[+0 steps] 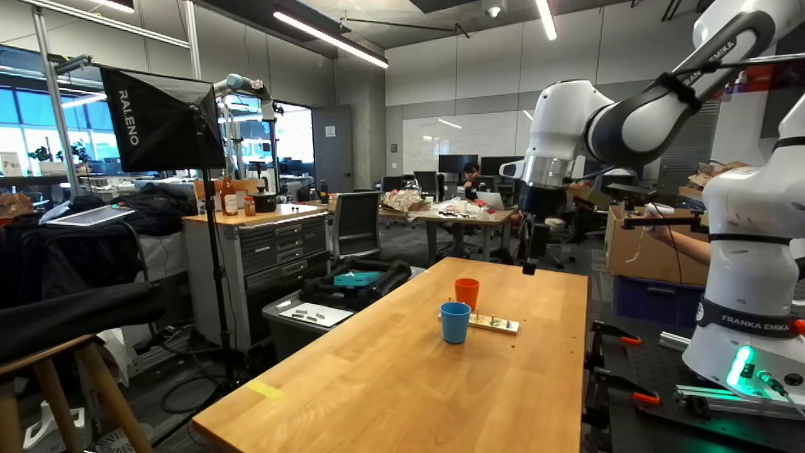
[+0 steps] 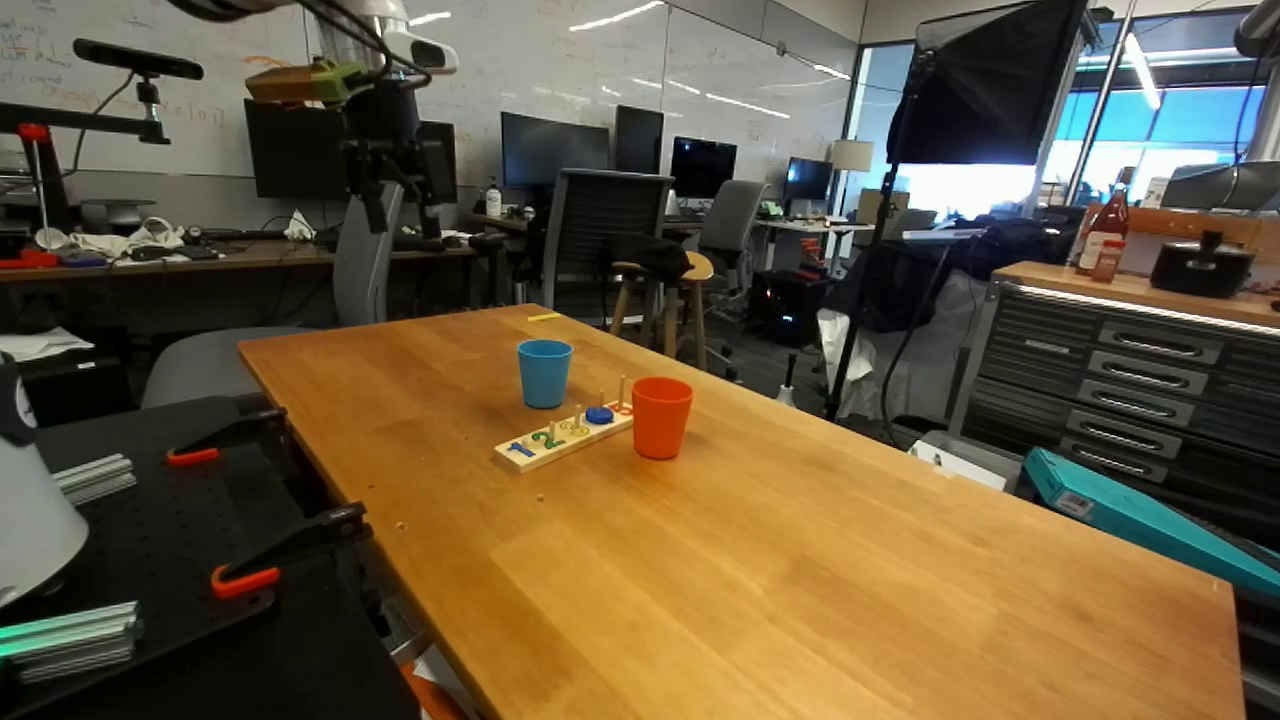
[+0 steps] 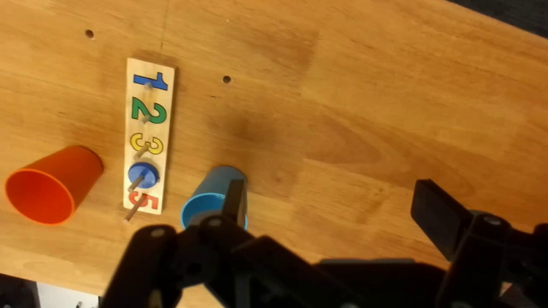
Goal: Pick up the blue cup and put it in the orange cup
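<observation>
Fingers point(image 3: 441, 218) of the Robotiq gripper point(image 3: 332, 196) are hanging wide apart above the desk point(image 3: 364, 128). Blue plastic cup point(image 2: 545, 374) is standing upright, nearer the corner with yellow tape point(image 1: 265, 389); orange plastic cup point(image 2: 662, 418) is standing upright, farther from it. Numbered peg board point(image 3: 150, 129) is lying between the cups, 1-end facing the robot-side edge.

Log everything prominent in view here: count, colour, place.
blue cup: one, blue, upright on the table
orange cup: one, orange, upright on the table
number board: one, pale wood, between the cups
disc: one, blue, on the number board
tape strip: one, yellow, near a table corner
table: one, brown wood, centre
softbox: one, black, beyond the table
drawer cabinet: one, grey, beyond the table
teal box: one, teal, beside the table
monitors: several, black, background
arm: one, white and black, beside the table
gripper: one, black, open above the table
</observation>
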Action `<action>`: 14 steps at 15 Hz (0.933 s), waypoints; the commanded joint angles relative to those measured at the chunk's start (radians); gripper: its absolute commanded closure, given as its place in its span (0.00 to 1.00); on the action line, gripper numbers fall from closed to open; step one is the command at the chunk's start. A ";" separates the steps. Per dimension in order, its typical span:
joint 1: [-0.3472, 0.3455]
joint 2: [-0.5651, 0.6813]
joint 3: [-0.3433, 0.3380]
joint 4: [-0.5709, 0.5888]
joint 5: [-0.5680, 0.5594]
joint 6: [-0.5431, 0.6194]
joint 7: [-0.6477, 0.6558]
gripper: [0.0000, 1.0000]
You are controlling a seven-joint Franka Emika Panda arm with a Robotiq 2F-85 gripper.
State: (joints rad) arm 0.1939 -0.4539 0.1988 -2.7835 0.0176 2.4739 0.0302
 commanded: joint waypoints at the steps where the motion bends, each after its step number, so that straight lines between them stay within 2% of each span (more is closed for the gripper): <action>1: -0.053 0.210 0.066 0.049 -0.090 0.179 0.123 0.00; 3: -0.079 0.286 0.083 0.073 -0.168 0.197 0.174 0.00; 6: -0.108 0.385 0.070 0.138 -0.285 0.182 0.264 0.00; 10: -0.150 0.498 0.050 0.235 -0.506 0.200 0.477 0.00; 14: -0.142 0.591 0.026 0.324 -0.702 0.204 0.685 0.00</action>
State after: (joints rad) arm 0.0472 0.0444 0.2414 -2.5477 -0.5463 2.6613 0.5568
